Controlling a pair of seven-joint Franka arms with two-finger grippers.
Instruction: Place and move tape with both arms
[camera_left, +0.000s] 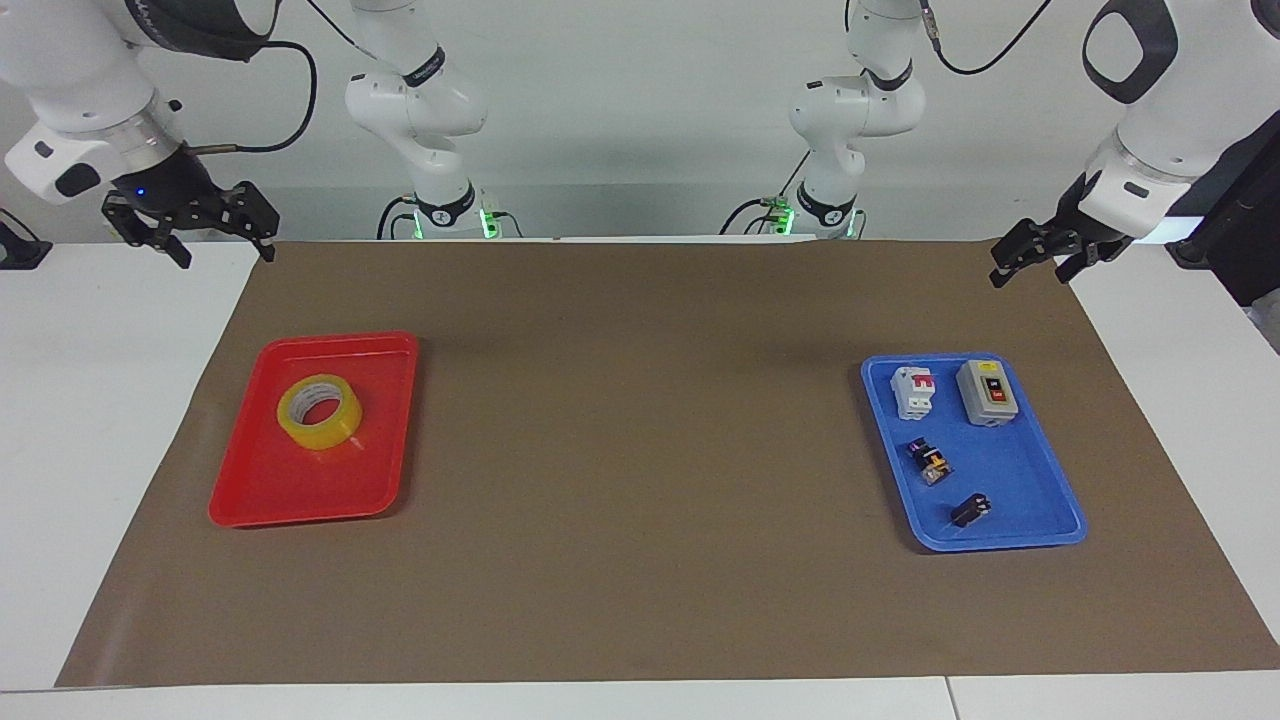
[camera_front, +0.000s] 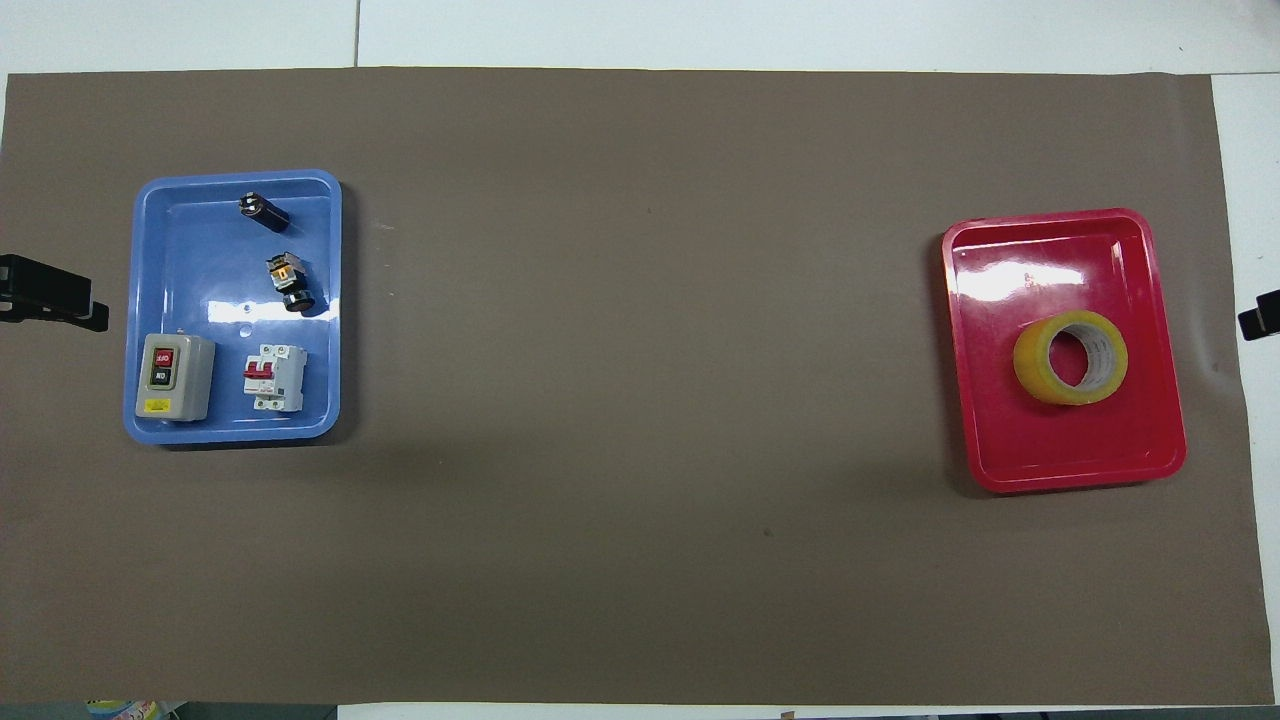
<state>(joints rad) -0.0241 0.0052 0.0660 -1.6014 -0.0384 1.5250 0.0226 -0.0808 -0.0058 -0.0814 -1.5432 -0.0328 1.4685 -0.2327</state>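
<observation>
The tape (camera_left: 320, 411) (camera_front: 1070, 357), a yellow translucent roll, lies flat in a red tray (camera_left: 300, 490) (camera_front: 1060, 450) toward the right arm's end of the table. My right gripper (camera_left: 227, 255) hangs open and empty over the brown mat's corner, apart from the tray; only its tip (camera_front: 1260, 320) shows in the overhead view. Over the mat's edge at the left arm's end, my left gripper (camera_left: 1030, 275) (camera_front: 50, 300) hangs open, holding nothing.
A blue tray (camera_left: 1010, 480) (camera_front: 190, 250) toward the left arm's end holds a grey switch box (camera_left: 987, 392), a white circuit breaker (camera_left: 913, 391) and two small dark connector pieces (camera_left: 928, 463). A brown mat (camera_left: 640, 450) covers the table between the trays.
</observation>
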